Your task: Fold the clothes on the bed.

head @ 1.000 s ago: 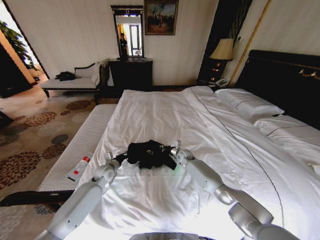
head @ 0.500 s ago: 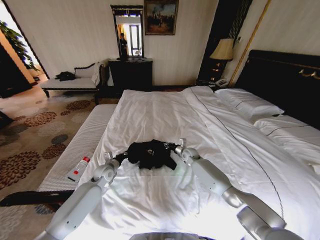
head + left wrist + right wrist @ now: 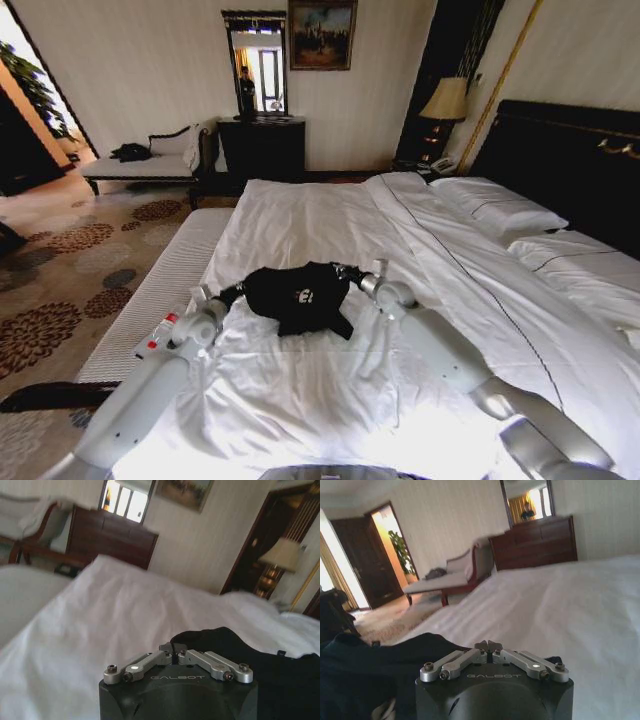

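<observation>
I have the black T-shirt (image 3: 297, 296) lifted near the bed's (image 3: 330, 225) foot edge, left gripper (image 3: 236, 291) and right gripper (image 3: 347, 272) each pinched closed on its sides. Soft fabric could slip free or bunch unevenly.
</observation>
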`<state>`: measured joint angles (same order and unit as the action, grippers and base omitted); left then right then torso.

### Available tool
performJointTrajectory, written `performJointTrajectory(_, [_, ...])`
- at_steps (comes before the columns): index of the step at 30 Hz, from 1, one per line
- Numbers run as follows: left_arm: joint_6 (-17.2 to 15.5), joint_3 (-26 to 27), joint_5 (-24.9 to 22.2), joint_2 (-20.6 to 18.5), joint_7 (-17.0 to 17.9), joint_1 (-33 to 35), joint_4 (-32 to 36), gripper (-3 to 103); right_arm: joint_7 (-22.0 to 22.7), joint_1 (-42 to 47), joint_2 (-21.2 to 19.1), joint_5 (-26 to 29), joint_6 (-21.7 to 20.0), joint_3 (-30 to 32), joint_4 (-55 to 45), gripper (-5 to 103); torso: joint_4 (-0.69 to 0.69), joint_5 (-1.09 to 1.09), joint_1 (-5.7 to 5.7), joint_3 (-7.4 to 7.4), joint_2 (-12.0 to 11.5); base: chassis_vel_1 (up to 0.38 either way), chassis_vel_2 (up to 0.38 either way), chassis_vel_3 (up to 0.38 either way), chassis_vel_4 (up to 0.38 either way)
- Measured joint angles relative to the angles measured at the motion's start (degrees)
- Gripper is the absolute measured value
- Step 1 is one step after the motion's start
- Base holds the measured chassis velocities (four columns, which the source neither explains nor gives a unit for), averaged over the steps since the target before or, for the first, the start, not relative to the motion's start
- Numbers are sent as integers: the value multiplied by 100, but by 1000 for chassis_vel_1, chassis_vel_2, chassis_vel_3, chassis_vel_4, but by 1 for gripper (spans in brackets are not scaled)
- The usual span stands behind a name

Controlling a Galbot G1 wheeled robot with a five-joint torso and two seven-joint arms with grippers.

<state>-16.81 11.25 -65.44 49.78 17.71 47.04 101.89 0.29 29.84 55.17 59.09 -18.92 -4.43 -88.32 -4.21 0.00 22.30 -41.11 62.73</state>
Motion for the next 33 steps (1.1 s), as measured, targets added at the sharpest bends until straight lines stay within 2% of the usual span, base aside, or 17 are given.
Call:
performJointTrajectory(10, [-61,-195,-570,-472,205,-1167,230,0,411,-684,-388,737,-223,-32,-876,0,0,1,0,0,0,0,0,0,0])
performJointTrajectory(13, [-93,-458,-847,-662,250,-1941,133,0,586,-1378,-469,1187,-296,-172,-995,0,1,-1,0,0,0,0,0,0,0])
performJointTrajectory(14, [-93,-458,-847,-662,250,-1941,133,0,586,-1378,-469,1187,-296,-172,-995,0,1,-1,0,0,0,0,0,0,0])
performJointTrajectory(18, [-121,-828,-1160,-843,256,-3022,-163,0,692,-2169,-531,1581,-335,-395,-903,0,2,0,1,0,0,0,0,0,0])
performJointTrajectory(19, [-121,-828,-1160,-843,256,-3022,-163,0,692,-2169,-531,1581,-335,-395,-903,0,2,0,1,0,0,0,0,0,0])
performJointTrajectory(22, [-137,-1171,-1363,-870,259,-3857,-523,0,758,-2568,-544,1766,-350,-530,-699,0,1,0,1,-1,-1,0,0,0,0])
performJointTrajectory(23, [-137,-1171,-1363,-870,259,-3857,-523,0,758,-2568,-544,1766,-350,-530,-699,0,1,0,1,-1,-1,0,0,0,0])
performJointTrajectory(25, [-150,-1436,-1489,-831,261,-4460,-770,0,798,-2811,-551,1869,-352,-623,-562,0,1,-1,1,-1,-1,0,0,0,0])
performJointTrajectory(26, [-150,-1436,-1489,-831,261,-4460,-770,0,798,-2811,-551,1869,-352,-623,-562,0,1,-1,1,-1,-1,0,0,0,0])
performJointTrajectory(28, [-160,-1634,-1594,-778,274,-4935,-896,0,837,-3032,-553,1959,-355,-670,-461,0,0,2,2,-1,-1,0,0,0,0])
performJointTrajectory(33, [-190,-1755,-1783,-793,356,-5331,-866,0,938,-3392,-612,2168,-378,-695,-466,0,-1,1,1,0,0,0,0,0,0])
